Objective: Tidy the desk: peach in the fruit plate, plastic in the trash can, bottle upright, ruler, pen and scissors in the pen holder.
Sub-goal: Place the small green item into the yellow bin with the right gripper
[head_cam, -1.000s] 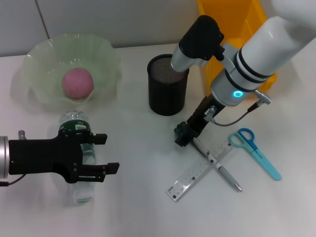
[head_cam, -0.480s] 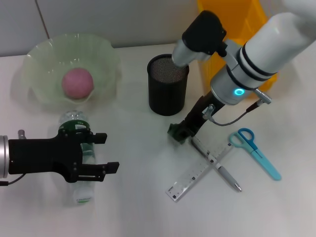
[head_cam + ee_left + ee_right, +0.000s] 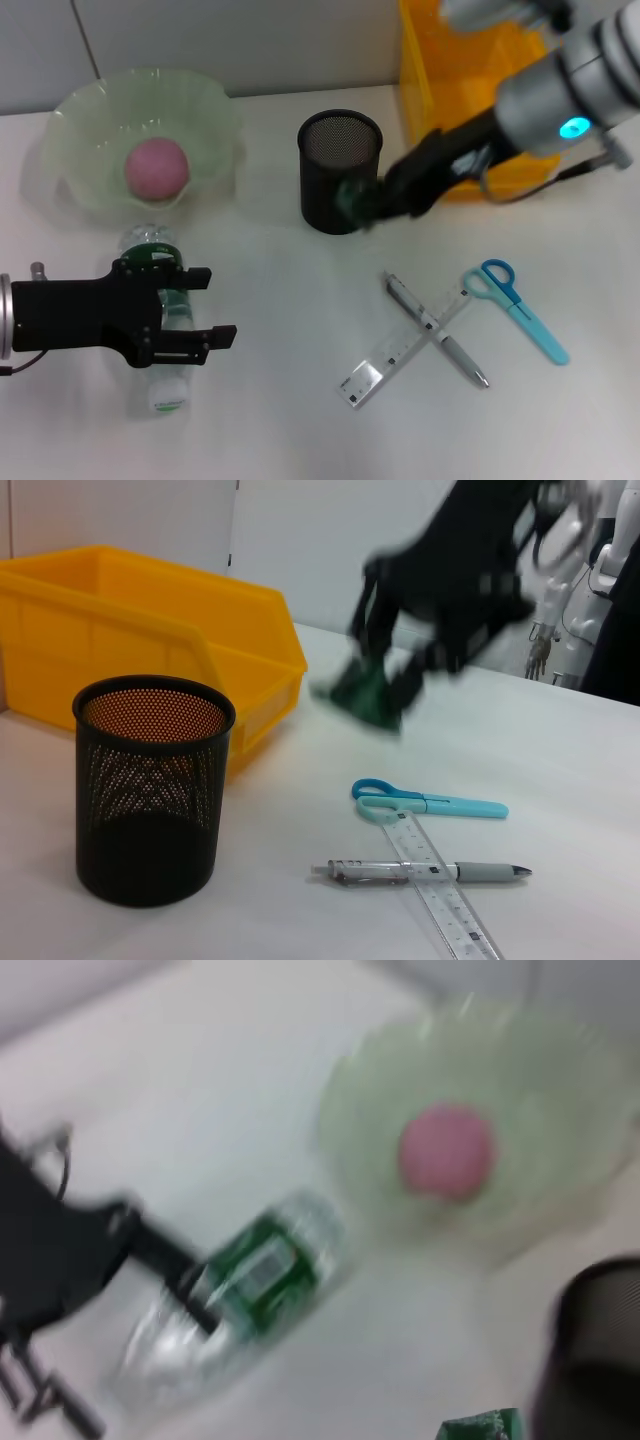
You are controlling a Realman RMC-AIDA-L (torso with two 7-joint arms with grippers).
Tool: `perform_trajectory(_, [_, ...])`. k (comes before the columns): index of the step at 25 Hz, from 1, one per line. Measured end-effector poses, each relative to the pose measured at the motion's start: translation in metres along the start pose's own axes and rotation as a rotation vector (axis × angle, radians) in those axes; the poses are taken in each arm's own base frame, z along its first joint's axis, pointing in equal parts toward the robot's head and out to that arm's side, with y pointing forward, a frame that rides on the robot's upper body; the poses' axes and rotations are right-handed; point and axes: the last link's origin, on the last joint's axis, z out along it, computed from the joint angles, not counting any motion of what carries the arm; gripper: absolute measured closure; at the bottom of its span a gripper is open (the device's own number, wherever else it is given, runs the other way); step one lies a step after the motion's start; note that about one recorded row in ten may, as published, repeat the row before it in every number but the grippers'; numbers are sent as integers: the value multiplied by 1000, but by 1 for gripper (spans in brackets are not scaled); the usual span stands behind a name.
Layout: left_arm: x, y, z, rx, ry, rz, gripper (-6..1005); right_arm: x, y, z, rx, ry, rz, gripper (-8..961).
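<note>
Green crumpled plastic hangs clamped in the right tool, in the air just in front of the black mesh pen holder and left of the yellow bin. On the white worktop nearer, a clear ruler and silver pen lie crossed, blue scissors to their right. At left, the left tool sits spread apart over the lying green-labelled bottle; the pink peach rests in the pale green plate

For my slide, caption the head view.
Right gripper carries green plastic toward the yellow bin; left gripper straddles the lying bottle.
</note>
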Motion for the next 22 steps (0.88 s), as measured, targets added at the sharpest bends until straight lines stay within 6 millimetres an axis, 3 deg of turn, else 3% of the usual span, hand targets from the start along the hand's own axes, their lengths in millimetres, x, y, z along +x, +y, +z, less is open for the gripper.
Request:
perform_trajectory(5, [0, 0, 0, -1, -1, 1, 189, 2, -18, -45, 121, -164, 56, 679])
perform_trajectory(11, [0, 0, 0, -2, -1, -1, 189, 15, -63, -82, 314, -336, 208, 680])
perform_trajectory(14, [0, 0, 1, -3, -1, -3, 190, 26, -85, -85, 390, -366, 275, 680])
perform_trajectory(16, [0, 0, 0, -2, -1, -4, 190, 27, -89, -84, 401, -360, 285, 679])
perform_trajectory(22, [0, 0, 0, 0, -1, -5, 191, 36, -111, -61, 451, -238, 320, 679])
